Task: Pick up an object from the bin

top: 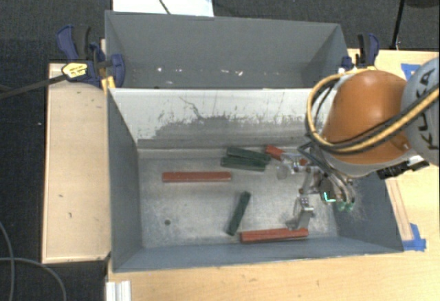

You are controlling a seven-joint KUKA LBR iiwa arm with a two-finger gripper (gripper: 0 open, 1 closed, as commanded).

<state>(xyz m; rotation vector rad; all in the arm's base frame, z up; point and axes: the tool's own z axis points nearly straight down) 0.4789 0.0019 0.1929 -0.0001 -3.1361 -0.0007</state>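
Now the gripper (301,216) hangs low in the front right part of the bin (128,176), right above the right end of a long, flat, reddish-brown bar (268,236) (it lies along the front wall). Jaws parted or clenched? Cannot tell from here. Left of it a dark green stick (238,212) lies slanted, and a second reddish-brown bar (196,176) rests well apart, further left.
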